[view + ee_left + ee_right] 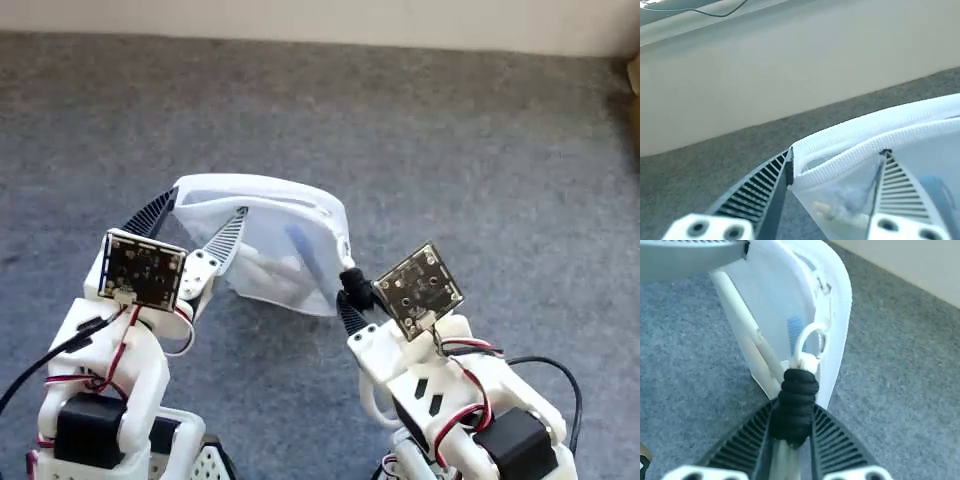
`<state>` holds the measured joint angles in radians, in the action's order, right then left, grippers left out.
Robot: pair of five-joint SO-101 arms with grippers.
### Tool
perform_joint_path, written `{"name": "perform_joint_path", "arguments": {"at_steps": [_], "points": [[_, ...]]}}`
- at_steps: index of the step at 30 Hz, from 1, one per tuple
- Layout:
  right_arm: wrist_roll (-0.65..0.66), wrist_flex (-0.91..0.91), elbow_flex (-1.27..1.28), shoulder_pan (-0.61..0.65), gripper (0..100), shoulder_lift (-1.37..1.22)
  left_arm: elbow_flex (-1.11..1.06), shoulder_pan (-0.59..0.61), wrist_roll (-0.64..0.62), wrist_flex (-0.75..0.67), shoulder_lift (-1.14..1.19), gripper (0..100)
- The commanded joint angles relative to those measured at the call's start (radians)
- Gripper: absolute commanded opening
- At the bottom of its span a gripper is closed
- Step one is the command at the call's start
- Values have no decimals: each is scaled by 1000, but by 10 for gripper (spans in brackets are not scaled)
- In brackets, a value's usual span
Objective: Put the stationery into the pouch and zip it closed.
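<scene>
risks, largest item first:

- pouch: it hangs above the mat between the two arms, one end at each gripper. the left gripper stands wide, with one finger outside the pouch's end and the other across its face. i cannot tell how firmly it bears on the fabric. in my judgement, if that end is not truly anchored, any tug on the zip will drag the whole pouch along instead of running the slider.
- zip: in the left wrist view the two tapes part near the left finger, so i judge the mouth unclosed at that end. a finger or fabric in the track could jam the slider.
- pull: the right gripper is clamped on this black knotted cord. a sideways or jerky draw could slip the knot out of the fingers.

contents, seen through the translucent wall:

- pen: white, lying lengthwise inside. should its tip ride up to the mouth, it could block closure.
- blue item: inside, near the pull end. its kind is not discernible.
</scene>
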<state>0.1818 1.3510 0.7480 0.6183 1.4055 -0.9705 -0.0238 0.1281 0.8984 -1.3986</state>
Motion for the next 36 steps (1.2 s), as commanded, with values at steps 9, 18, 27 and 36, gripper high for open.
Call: {"name": "perform_joint_path", "arguments": {"at_steps": [9, 18, 27, 36], "points": [[11, 13, -48, 21, 4, 45, -8, -5, 98, 215, 7, 248], [75, 4, -42, 18, 4, 191, 97, -7, 199, 534, -116, 248], [74, 4, -47, 18, 4, 193, 24, 159, 311, 585, -193, 250], [72, 12, -42, 18, 4, 193, -79, 344, 279, 422, -203, 248]]}}
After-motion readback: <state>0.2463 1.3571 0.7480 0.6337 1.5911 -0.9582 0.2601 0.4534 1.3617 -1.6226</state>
